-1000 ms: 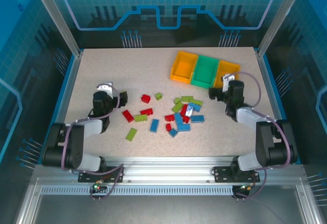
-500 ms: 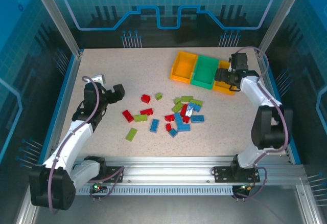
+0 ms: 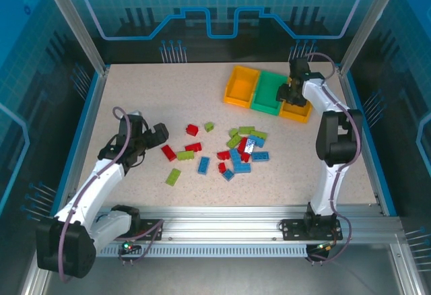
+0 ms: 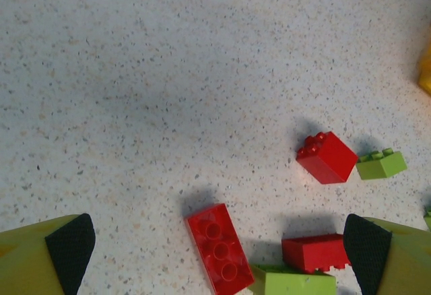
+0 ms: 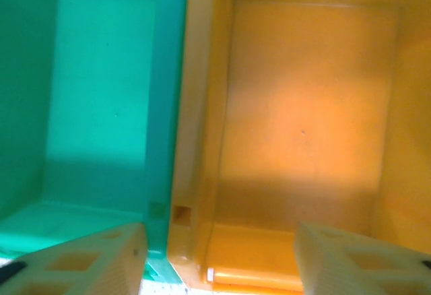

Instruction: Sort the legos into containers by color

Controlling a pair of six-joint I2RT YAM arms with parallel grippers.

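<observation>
The legos, red, blue and lime, lie scattered mid-table, densest in a pile (image 3: 242,148). My left gripper (image 3: 153,137) hovers open above the leftmost bricks; between its fingers lies a flat red brick (image 4: 219,254) (image 3: 168,152), with another red brick (image 4: 315,252) and a lime one (image 4: 293,283) beside it. The containers stand at the back right: orange bin (image 3: 234,96), green bin (image 3: 271,100), orange bin (image 3: 298,113). My right gripper (image 3: 286,94) (image 5: 219,254) hangs open astride the touching walls of the green bin (image 5: 101,106) and the empty orange bin (image 5: 303,106), holding nothing.
A red brick (image 4: 326,157) and a small lime one (image 4: 381,164) lie farther out from the left gripper. A lime brick (image 3: 173,176) and a blue one (image 3: 203,165) sit nearer the front. Bare tabletop stretches left and behind the left gripper.
The right arm has shifted a short way at the bins, its jaws narrowing. The left arm has stretched out and risen near the leftmost red brick.
</observation>
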